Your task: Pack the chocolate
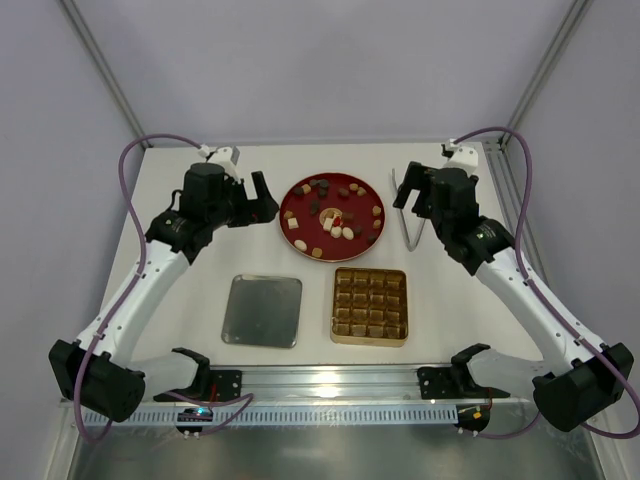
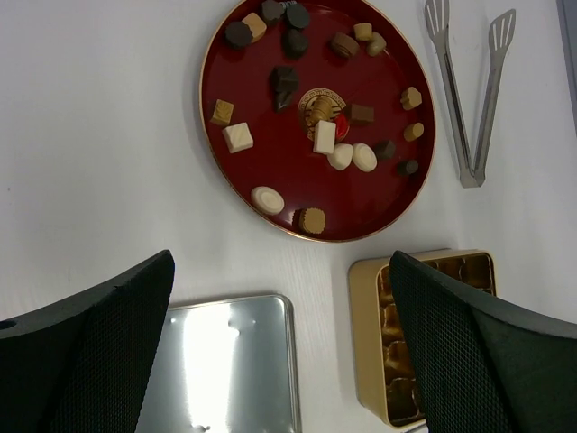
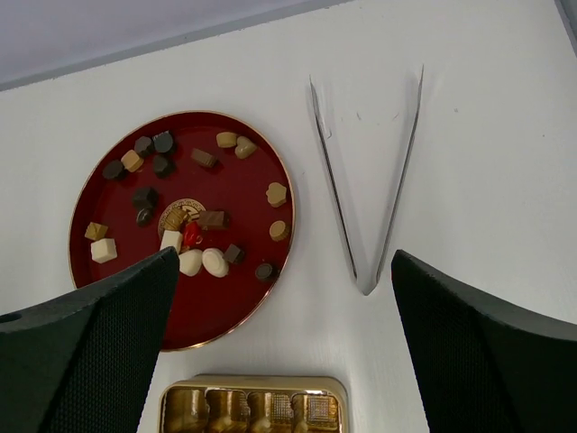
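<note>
While both claws hung spread wide and empty, you stood at the opening step: no picking had begun. Every piece of the chocolate (image 2: 325, 136) lay on the red plate (image 2: 379, 194), ahead of the left gripper (image 2: 281, 262), beyond its fingertips. For the right gripper (image 3: 285, 257) the plate sat ahead and off to one side, with the tongs (image 3: 364, 287) straight ahead. The gridded tin (image 2: 365, 334) showed partly behind one finger of the left claw and the silver lid (image 2: 225, 361) partly behind the other. Your next move, I judge, called for one claw to reach forward and down over the tongs, then close on them.
</note>
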